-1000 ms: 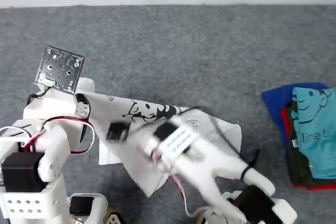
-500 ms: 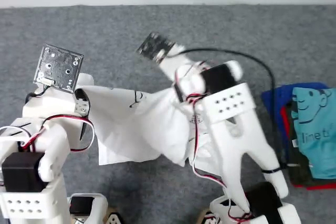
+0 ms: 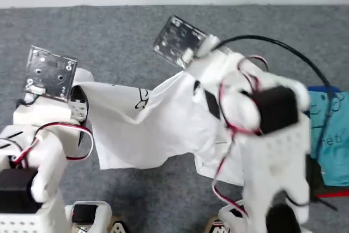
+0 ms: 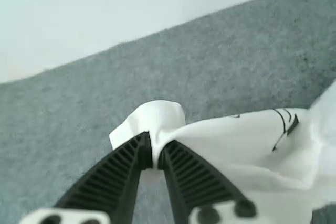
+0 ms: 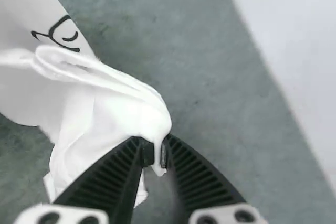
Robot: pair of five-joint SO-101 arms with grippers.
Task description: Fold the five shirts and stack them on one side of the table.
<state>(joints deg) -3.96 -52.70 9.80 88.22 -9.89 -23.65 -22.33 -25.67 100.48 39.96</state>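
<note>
Holding the limp white shirt [image 3: 147, 129] spread.
Your left gripper [image 4: 154, 149] and right gripper [image 5: 156, 151] clamp its bunched edges; hold there.

A white shirt [image 3: 158, 129] with black line drawings hangs stretched across the middle of the frame, raised off the grey table [image 3: 109, 42]. Its left corner is held at the left gripper [image 3: 80, 103], at centre left. Its bunched upper edge is caught at the right gripper [image 3: 200, 90], just above centre. A black cable [image 3: 283, 47] arcs over the right arm. A stack of folded shirts [image 3: 334, 151], blue, teal and red, lies at the right edge, partly behind that arm.
</note>
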